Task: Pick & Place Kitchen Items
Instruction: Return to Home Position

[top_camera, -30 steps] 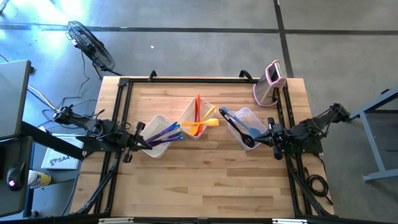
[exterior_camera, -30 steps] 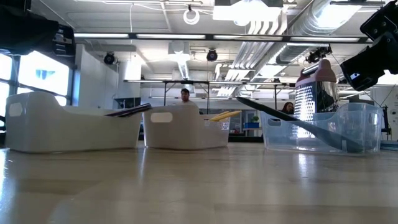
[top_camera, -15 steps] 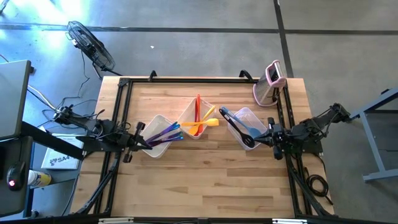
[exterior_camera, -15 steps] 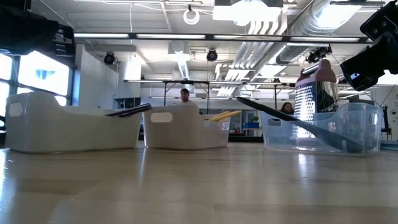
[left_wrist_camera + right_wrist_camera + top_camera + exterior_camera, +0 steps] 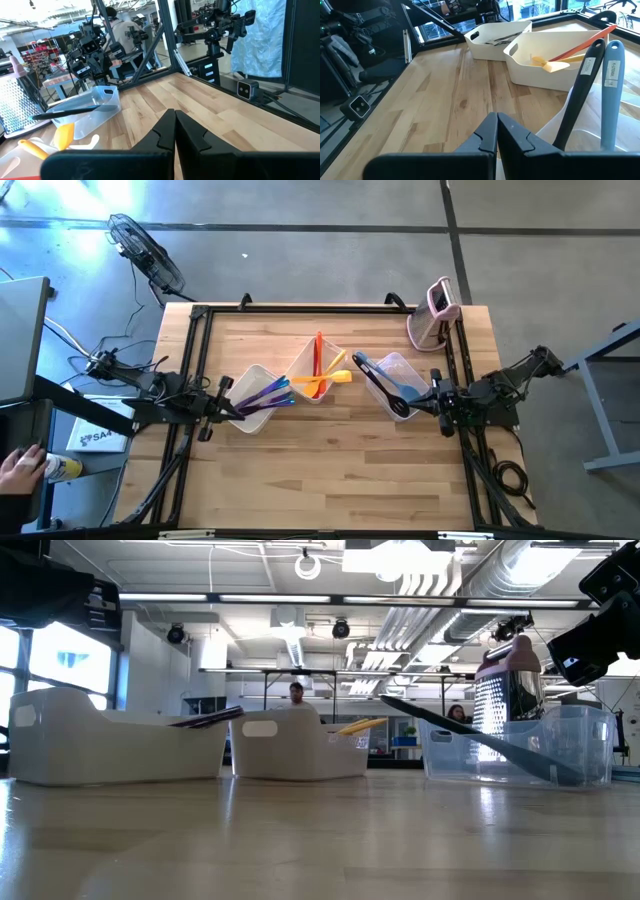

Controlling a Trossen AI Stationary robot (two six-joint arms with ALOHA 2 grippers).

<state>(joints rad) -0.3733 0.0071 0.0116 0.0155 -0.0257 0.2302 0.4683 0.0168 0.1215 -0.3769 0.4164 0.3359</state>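
Three tubs stand in a row mid-table. The left tub (image 5: 252, 398) holds purple and blue utensils (image 5: 268, 391). The middle tub (image 5: 318, 372) holds red, orange and yellow utensils (image 5: 322, 376). The right clear tub (image 5: 398, 380) holds black and light blue utensils (image 5: 382, 383), whose handles lean on its rim (image 5: 600, 80). My left gripper (image 5: 226, 408) is shut and empty at the table's left edge, beside the left tub. My right gripper (image 5: 432, 396) is shut and empty at the right edge, beside the clear tub.
A pink-and-white upright grater (image 5: 434, 314) stands at the far right corner. A black frame rail (image 5: 196, 370) runs along the table's left, far and right sides. Bare wood (image 5: 330, 470) lies along the near half. A person's hand (image 5: 18, 466) shows off the table, left.
Both arms have kept still. A person's hand has come into view beyond the table's left side.
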